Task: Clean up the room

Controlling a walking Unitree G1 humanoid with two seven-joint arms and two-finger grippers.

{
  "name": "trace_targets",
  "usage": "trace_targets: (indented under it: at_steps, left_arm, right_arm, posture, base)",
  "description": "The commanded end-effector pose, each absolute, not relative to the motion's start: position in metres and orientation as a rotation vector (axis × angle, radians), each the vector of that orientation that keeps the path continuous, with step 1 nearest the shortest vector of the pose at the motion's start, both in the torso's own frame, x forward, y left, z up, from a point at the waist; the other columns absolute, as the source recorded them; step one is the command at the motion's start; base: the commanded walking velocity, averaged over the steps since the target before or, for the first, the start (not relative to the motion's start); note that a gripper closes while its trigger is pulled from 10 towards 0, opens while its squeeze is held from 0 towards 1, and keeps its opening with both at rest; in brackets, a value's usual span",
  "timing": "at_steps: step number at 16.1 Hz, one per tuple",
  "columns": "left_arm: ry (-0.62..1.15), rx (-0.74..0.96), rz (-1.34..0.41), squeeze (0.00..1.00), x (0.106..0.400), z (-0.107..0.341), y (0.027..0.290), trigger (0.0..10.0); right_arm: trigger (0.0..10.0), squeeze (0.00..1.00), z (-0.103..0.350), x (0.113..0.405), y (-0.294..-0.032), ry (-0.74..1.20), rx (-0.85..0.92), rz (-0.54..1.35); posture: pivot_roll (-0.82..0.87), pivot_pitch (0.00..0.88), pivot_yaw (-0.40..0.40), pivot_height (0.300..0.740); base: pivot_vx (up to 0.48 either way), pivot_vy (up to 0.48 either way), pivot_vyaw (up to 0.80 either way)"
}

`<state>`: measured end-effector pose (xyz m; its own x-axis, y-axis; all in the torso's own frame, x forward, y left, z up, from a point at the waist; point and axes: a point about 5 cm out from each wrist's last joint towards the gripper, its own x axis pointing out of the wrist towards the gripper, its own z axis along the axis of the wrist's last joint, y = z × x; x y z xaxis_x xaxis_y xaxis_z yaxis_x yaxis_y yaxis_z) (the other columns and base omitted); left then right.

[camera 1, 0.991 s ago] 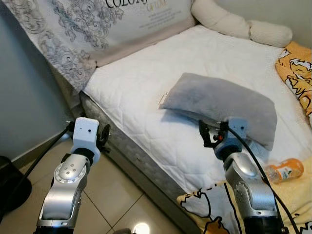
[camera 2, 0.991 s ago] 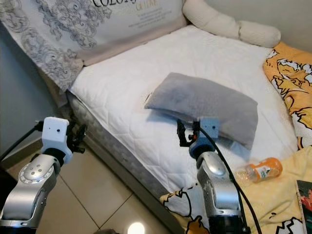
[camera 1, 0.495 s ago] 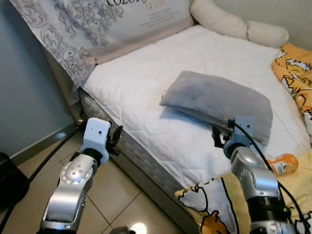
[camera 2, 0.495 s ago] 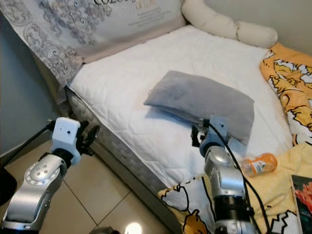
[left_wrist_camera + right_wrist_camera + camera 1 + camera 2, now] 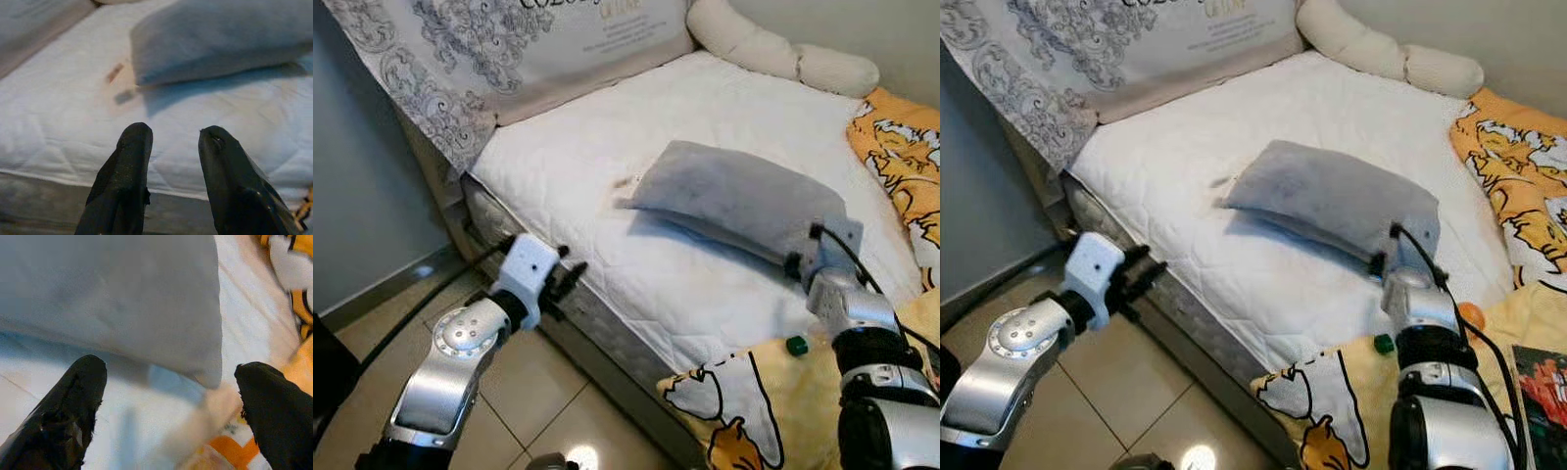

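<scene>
The grey pillow (image 5: 734, 201) lies mid-mattress (image 5: 607, 166), just ahead of the right gripper (image 5: 166, 396), whose fingers are spread wide at its near corner. The left gripper (image 5: 171, 147), fingers apart, hovers at the mattress's near edge.

The mattress (image 5: 607, 186) has a white quilted cloth cover, matt, with stitched lines, and the grey pillow (image 5: 734, 201) on it is soft, matt fabric with a slightly fuzzy nap. The floor (image 5: 509, 411) is glossy beige tile that reflects a light spot, while the yellow blanket (image 5: 773, 411) is printed cloth. Both arms have brushed silver metal shells; the left gripper (image 5: 171, 142) and right gripper (image 5: 168, 382) have matt black fingers (image 5: 127, 166) with a faintly grainy surface.
</scene>
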<state>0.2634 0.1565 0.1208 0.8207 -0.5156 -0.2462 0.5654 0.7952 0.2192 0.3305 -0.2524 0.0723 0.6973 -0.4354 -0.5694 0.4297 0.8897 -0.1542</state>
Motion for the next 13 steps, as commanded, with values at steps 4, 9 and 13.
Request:
trace_targets:
  at_steps: [4,9,13]
  left_arm:
    - [0.197,0.352,-0.766,0.0,0.257,0.126,0.148,10.0]
    - [0.224,0.383,-0.839,0.0,0.25,0.126,0.148,10.0]
    - [0.234,0.387,-0.836,0.0,0.25,0.126,0.15,10.0]
  right_arm:
    - [10.0,0.0,0.075,0.33,-0.27,0.657,0.017,-0.603]
    - [10.0,0.0,0.051,0.313,-0.277,0.74,0.143,-0.715]
    - [10.0,0.0,0.038,0.298,-0.288,0.773,0.123,-0.785]
  posture:
    - [0.08,0.0,-0.082,0.74]
    - [0.09,0.0,-0.085,0.74]
    - [0.1,0.0,-0.086,0.74]
  base:
    - [0.0,0.0,0.0]
    - [0.0,0.0,0.0]
    - [0.0,0.0,0.0]
